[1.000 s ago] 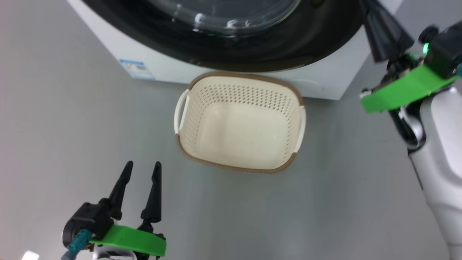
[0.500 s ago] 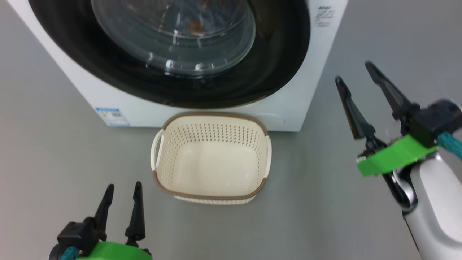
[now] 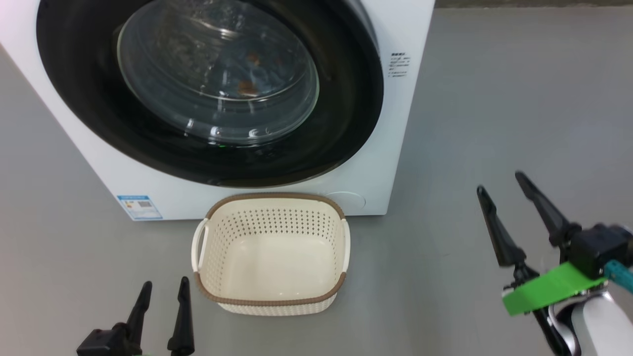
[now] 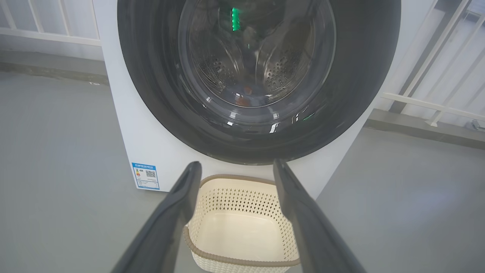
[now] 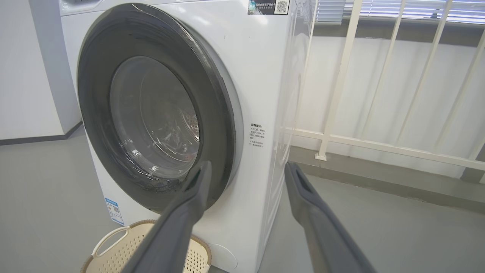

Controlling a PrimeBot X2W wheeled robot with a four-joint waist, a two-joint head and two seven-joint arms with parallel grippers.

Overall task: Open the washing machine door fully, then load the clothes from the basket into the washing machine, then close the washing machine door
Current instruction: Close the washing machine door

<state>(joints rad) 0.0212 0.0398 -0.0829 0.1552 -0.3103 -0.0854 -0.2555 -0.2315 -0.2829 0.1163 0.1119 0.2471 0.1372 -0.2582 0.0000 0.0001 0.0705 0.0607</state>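
The big white front-loading washing machine (image 3: 400, 123) stands at the far side of the grey floor (image 3: 494, 99). Its large round door with the wide glossy black rim (image 3: 89, 113) lies flush against the front and looks shut. Behind the bulging clear glass window (image 3: 217, 74), orange-brown flecks of the clothes (image 3: 246, 88) show inside the drum. The small cream perforated plastic basket with the brown woven-look rim (image 3: 269, 300) sits empty on the floor, just near of the machine and below the door.

The left gripper (image 3: 165, 283) hangs at the near left beside the basket, fingers parted and carrying nothing. The right gripper (image 3: 499, 182) is at the right, well apart from the machine, fingers spread and also bare.

The closing step seems all but done. A flush rim does not prove the latch has caught. A flat, firm push on the black rim, never on the glass, would likely settle it. The arms should then draw back clear of the basket.

A blue label (image 3: 140, 206) at the machine's lower left corner carries a QR code and print too small to read. A small block of dark print (image 3: 398, 65) right of the door is also illegible. A sticker with a QR code (image 5: 269, 7) sits at the top, and no brand can be made out.
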